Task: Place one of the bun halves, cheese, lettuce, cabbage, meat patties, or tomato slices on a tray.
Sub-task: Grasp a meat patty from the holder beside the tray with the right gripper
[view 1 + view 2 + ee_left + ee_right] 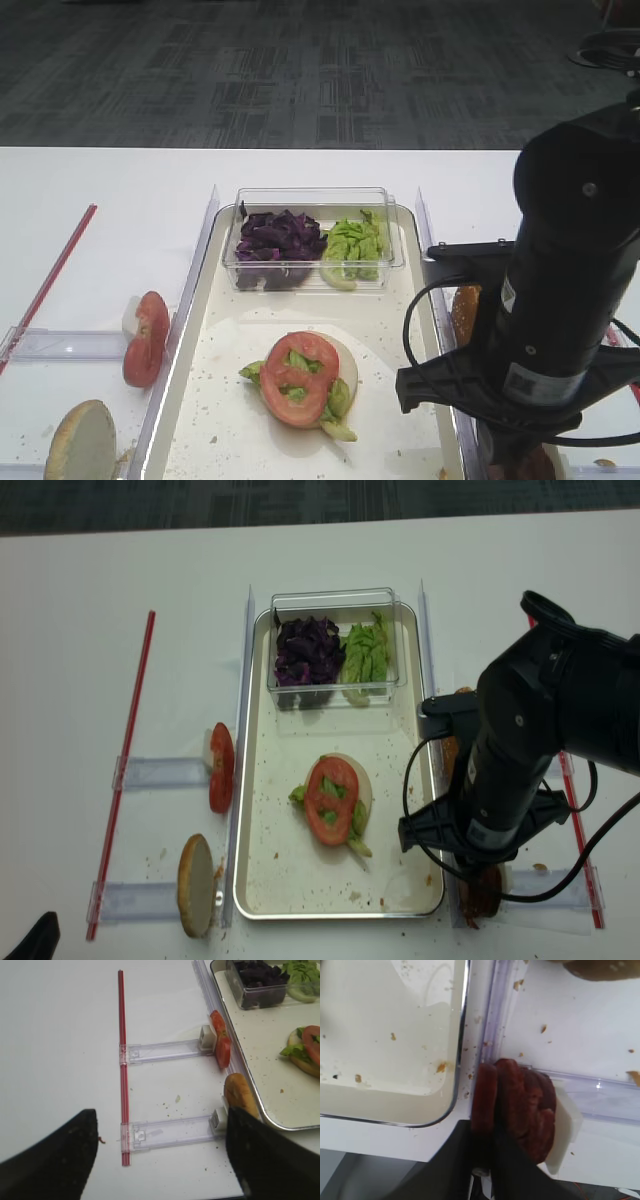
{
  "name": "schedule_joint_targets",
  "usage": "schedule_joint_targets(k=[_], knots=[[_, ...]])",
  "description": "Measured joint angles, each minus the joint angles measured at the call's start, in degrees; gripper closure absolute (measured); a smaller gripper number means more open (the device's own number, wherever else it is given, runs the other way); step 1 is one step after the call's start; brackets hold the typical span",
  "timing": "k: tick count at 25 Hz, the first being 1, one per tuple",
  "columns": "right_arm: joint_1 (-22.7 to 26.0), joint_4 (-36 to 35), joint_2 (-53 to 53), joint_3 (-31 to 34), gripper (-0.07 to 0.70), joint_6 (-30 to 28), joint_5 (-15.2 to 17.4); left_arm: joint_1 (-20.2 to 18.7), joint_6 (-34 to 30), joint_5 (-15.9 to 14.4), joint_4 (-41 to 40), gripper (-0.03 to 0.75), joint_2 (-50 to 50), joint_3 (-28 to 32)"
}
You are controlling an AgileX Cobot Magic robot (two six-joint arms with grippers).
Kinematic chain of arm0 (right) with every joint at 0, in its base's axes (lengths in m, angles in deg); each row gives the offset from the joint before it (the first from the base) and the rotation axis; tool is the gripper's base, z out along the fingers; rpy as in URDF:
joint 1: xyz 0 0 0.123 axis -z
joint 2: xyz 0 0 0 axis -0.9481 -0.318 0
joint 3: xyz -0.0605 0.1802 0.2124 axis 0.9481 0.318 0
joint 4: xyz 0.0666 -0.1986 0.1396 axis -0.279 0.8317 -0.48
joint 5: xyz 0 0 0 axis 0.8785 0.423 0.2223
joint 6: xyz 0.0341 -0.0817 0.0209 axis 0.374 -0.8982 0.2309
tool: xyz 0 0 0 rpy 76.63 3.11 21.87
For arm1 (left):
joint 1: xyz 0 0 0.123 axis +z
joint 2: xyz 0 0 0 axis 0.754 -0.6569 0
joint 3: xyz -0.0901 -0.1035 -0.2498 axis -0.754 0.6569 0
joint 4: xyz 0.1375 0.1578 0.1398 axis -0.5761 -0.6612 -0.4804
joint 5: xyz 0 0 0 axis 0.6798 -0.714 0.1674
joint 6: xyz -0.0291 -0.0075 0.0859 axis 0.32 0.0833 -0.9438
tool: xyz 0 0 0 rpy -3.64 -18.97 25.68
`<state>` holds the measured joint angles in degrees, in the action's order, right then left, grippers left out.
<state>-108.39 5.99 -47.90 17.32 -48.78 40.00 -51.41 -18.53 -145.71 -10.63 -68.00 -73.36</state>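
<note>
Right gripper (487, 1160) clamped shut on the outermost of the meat patties (517, 1110), standing on edge in a clear holder (600, 1092) just right of the tray (457, 1060), outside its near right corner. Left gripper (160, 1155) spread open, hovering over bare table (60, 1035) left of the tray, holding nothing. On the tray floor, a bun half (345, 362) topped with lettuce (335, 398) and a tomato slice (298, 378); cabbage (280, 238) in the clear box (310, 197) at the far end.
</note>
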Motion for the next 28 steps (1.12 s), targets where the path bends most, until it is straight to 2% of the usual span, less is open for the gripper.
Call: schedule_joint_targets(k=[8, 15, 28], knots=[[0.00, 0.00, 0.62, 0.00, 0.498, -0.45, 0.09, 0.00, 0.00, 0.00, 0.00, 0.223, 0.00, 0.00], [0.00, 0.00, 1.45, -2.00, 0.498, -0.77, 3.14, 0.00, 0.00, 0.00, 0.00, 0.223, 0.00, 0.00], [0.00, -0.46, 1.96, -5.15, 0.498, -1.78, 5.97, 0.00, 0.00, 0.00, 0.00, 0.223, 0.00, 0.00]])
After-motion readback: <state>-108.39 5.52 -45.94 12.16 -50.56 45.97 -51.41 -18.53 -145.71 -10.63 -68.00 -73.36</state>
